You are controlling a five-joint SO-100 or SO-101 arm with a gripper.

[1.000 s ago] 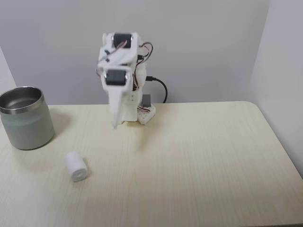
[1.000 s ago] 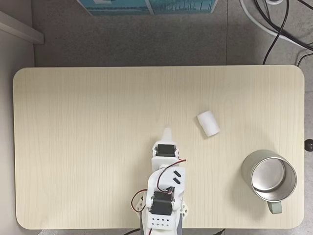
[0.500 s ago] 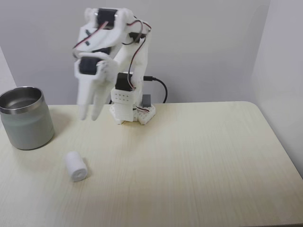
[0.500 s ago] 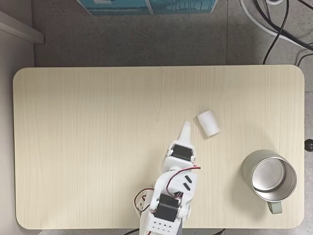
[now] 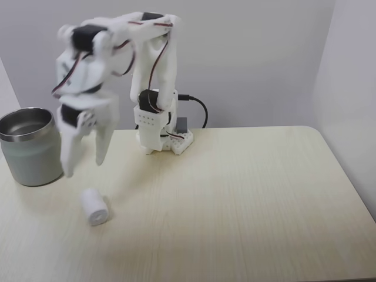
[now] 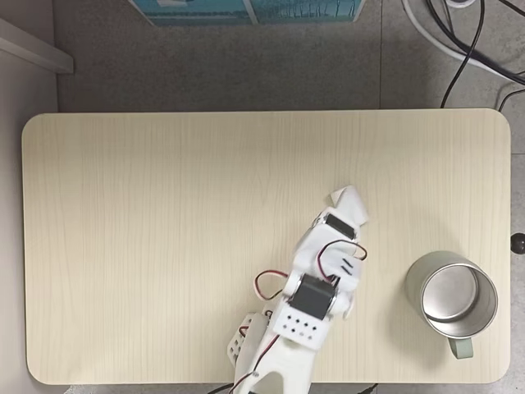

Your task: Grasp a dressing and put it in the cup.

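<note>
Now, gripper: the white gripper (image 5: 82, 166) hangs in the air with its two fingers pointing down and spread apart, and nothing is between them.
Dressing: the small white roll, the dressing (image 5: 94, 207), lies on its side on the table (image 5: 247, 200), not held by anything.
Which way: in the fixed view from the front, the dressing sits just below the fingertips and a bit toward the front edge of the table. In the fixed view from above, the gripper (image 6: 343, 199) is right over the dressing (image 6: 358, 213) and hides part of it.
Long side: the roll's long side runs slantwise across the table, so I think the fingers should close across its round middle.
Cup: the cup (image 5: 29, 147) stands open side up near one end of the table, close beside the arm (image 5: 147, 70) and near the dressing.
Edges and room: the dressing is well away from every table edge. The table around it is bare, so going straight down looks easy. The cup's wall is the one thing to keep off on the way over.
</note>
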